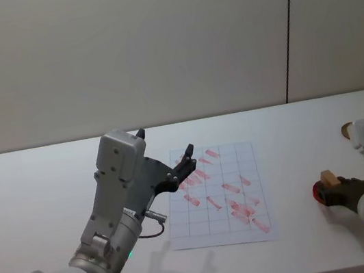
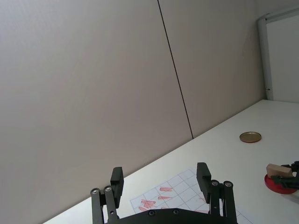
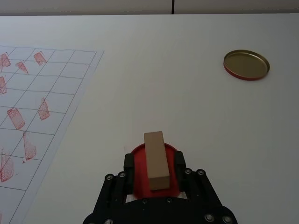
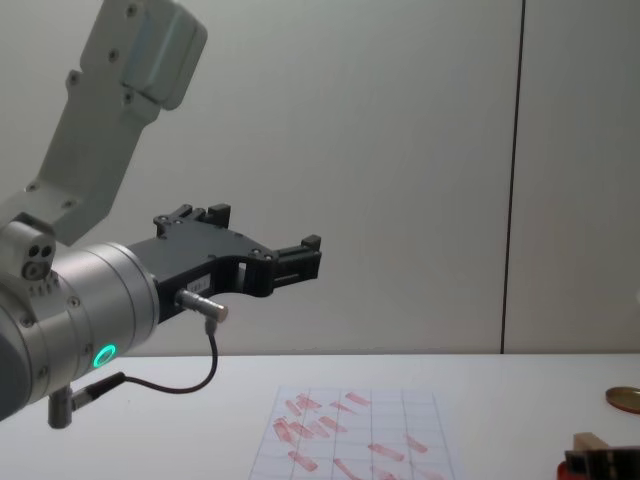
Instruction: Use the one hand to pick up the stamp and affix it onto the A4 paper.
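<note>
Right hand [image 3: 154, 175]: open around the stamp [image 3: 155, 159] – over the red pad [image 3: 138, 172]
Left hand [image 2: 161, 182]: spread wide, holding nothing – above the paper [image 1: 219, 193]
Writing: none readable

The paper [image 1: 218, 195] lies flat in the middle of the desk [image 1: 40, 200]. The left gripper [image 1: 185, 164] hangs above the paper's left side. Well to the right of the paper sits the pad [image 3: 140, 161]. The stamp [image 3: 155, 160] is over the pad, between the fingers [image 3: 130, 164] of the right gripper [image 3: 154, 164]. The lid [image 3: 246, 65] lies behind the pad, farther back on the desk.
</note>
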